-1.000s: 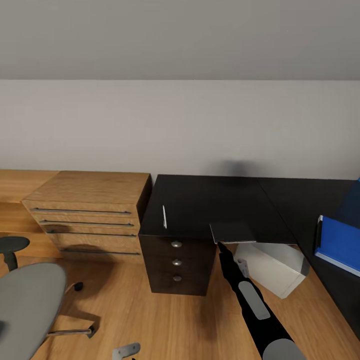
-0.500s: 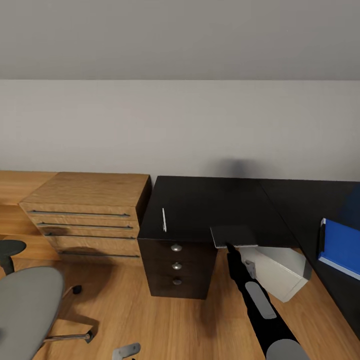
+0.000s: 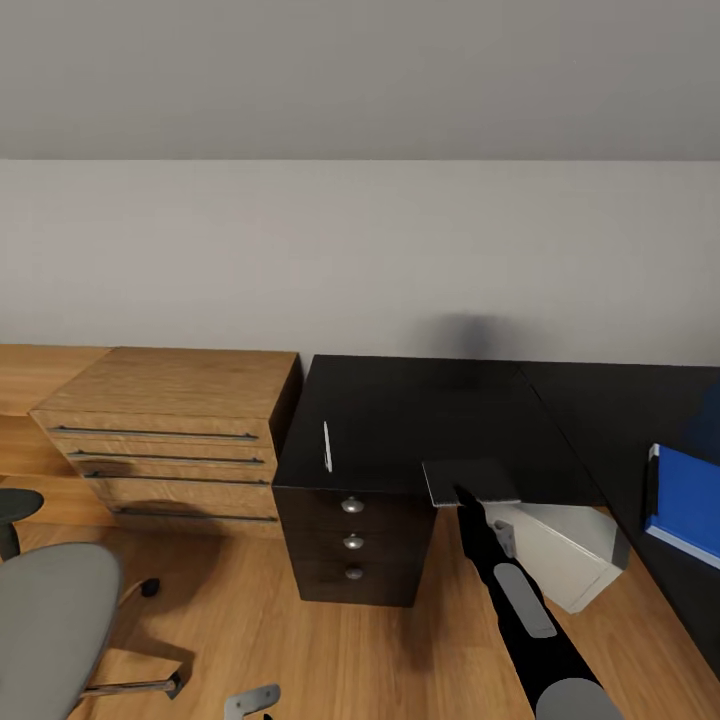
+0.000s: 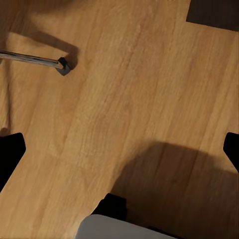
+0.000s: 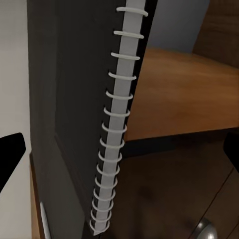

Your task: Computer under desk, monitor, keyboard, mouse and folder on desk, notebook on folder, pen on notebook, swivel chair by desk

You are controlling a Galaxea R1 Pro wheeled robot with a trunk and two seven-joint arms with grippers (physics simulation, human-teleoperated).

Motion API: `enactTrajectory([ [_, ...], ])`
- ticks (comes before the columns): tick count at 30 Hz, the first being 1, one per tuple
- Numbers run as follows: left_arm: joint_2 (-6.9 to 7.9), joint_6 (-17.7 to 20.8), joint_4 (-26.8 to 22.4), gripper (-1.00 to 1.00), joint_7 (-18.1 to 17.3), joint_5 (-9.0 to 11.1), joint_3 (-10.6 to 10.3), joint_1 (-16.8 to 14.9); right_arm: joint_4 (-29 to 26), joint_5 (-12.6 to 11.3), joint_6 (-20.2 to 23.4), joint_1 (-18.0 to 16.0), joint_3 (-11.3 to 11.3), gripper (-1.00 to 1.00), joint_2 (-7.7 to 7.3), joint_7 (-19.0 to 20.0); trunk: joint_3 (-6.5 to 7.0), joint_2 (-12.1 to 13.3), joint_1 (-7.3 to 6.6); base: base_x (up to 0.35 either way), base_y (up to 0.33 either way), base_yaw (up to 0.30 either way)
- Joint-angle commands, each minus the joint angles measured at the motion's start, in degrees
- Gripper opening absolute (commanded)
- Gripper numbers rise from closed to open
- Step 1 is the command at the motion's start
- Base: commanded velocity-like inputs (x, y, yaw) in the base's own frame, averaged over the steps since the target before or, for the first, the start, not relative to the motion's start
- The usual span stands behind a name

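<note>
**A:** What was on the left of the scene?

**B:** The grey padded swivel chair (image 3: 50, 610) stood on the wooden floor (image 3: 300, 640) at the near left, with a light wooden chest of drawers (image 3: 170, 430) against the wall beyond it. The left gripper (image 4: 119, 149) pointed down at the bare floor beside a chair leg; its dark fingertips (image 4: 10, 154) sat wide apart at the frame edges, with nothing between them.

**B:** And in the middle?

**A:** The black desk (image 3: 420, 410) with its three-knob drawer stack. A thin white pen (image 3: 326, 446) lay on the desk's left part, its long axis running near to far. Right of the pen, at the desk's near edge, the dark grey spiral-bound notebook (image 3: 470, 482) lay flat.

**B:** Which arm was nearer to it?

**A:** The right one. The black right arm reached up from the near right, and the right gripper (image 3: 462, 492) met the notebook's near edge. In the right wrist view the notebook's white wire spine (image 5: 115, 124) ran lengthwise straight out from the gripper. The jaws stood wide open around that edge, and I could not confirm the contact.

**B:** And further right?

**A:** A white computer case (image 3: 565, 550) stood on the floor under the desk. The blue folder (image 3: 688, 505) lay on the desk at the far right, well apart from the notebook, so the carry would probably go rightward.
</note>
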Motion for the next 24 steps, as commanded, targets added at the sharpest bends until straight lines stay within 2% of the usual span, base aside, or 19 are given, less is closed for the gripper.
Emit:
enactTrajectory([
  [1,0.10,-0.1,-0.1,1.00,0.4,0.4,-0.4,-0.1,0.0,-0.6,0.2,0.0,-0.2,1.00,0.06,0.2,-0.05,0.0,0.00,0.038,0.000,0.000],
  [7,0.06,-0.2,0.0,1.00,0.4,0.4,-0.4,-0.1,0.1,-0.6,0.2,0.0,-0.2,1.00,0.05,0.2,-0.05,0.0,0.00,0.102,0.000,0.000],
  [24,0.05,-0.2,0.0,1.00,0.4,0.4,-0.4,-0.1,0.0,-0.6,0.2,0.0,-0.1,1.00,0.05,0.2,-0.05,0.0,0.00,0.006,0.000,0.000],
])
